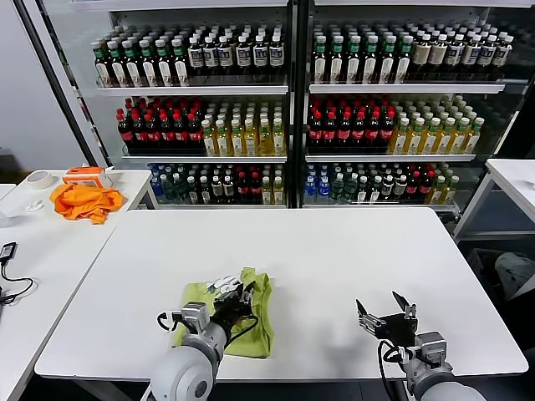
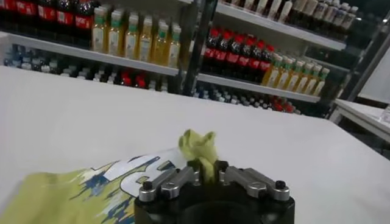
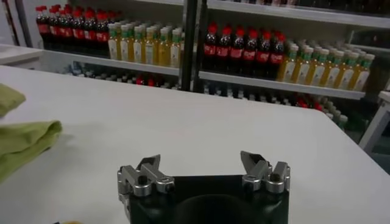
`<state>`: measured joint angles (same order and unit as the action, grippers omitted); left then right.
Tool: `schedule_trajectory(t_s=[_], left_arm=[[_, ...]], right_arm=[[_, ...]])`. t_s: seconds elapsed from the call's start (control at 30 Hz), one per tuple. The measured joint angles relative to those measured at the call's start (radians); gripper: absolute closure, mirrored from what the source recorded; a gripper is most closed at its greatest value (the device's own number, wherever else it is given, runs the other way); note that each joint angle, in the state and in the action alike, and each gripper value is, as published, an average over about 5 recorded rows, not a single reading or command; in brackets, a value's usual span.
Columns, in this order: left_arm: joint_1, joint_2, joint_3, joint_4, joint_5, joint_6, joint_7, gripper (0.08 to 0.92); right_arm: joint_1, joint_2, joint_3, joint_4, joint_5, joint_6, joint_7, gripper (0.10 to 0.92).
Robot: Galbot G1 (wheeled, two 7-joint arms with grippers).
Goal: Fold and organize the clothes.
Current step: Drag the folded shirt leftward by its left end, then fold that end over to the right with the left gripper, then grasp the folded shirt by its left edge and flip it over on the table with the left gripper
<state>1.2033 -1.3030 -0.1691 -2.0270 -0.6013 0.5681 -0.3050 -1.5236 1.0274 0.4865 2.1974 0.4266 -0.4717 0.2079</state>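
Now the left fingers (image 2: 183,177) pinch a raised fold of the T-shirt (image 1: 251,322); the right fingers (image 3: 256,167) gape empty.

White desk (image 1: 334,251) in the middle, and the only thing lying on it is the T-shirt (image 1: 251,322), folded up near the front edge, left of center, print showing a bit at one end. Off to the left there's a side desk (image 1: 50,242) with an orange cloth (image 1: 84,201), a tape roll (image 1: 38,179) and a black cable (image 1: 10,276) near its edge.
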Motion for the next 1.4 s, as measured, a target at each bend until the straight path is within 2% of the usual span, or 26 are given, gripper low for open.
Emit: schedule_trajectory(t_s=[0.33, 0.63, 0.93, 1.4], left_arm=[[0.013, -0.011, -0.014, 0.0, 0.016, -0.059, 0.029, 0.442], [0.086, 0.065, -0.13, -0.014, 0.122, -0.109, 0.058, 0.203], [0.177, 0.099, -0.202, 0.006, 0.189, -0.102, 0.059, 0.177], [0.202, 0.091, -0.221, 0.057, 0.217, -0.102, 0.056, 0.187]], right_arm=[[0.005, 0.001, 0.0, 0.003, 0.0, 0.003, -0.002, 0.203], [0.006, 0.006, -0.006, -0.003, 0.0, 0.009, -0.004, 0.203], [0.0, 0.004, 0.003, -0.005, 0.0, 0.011, -0.005, 0.203], [0.001, 0.007, 0.004, -0.011, 0.0, 0.013, -0.004, 0.203]])
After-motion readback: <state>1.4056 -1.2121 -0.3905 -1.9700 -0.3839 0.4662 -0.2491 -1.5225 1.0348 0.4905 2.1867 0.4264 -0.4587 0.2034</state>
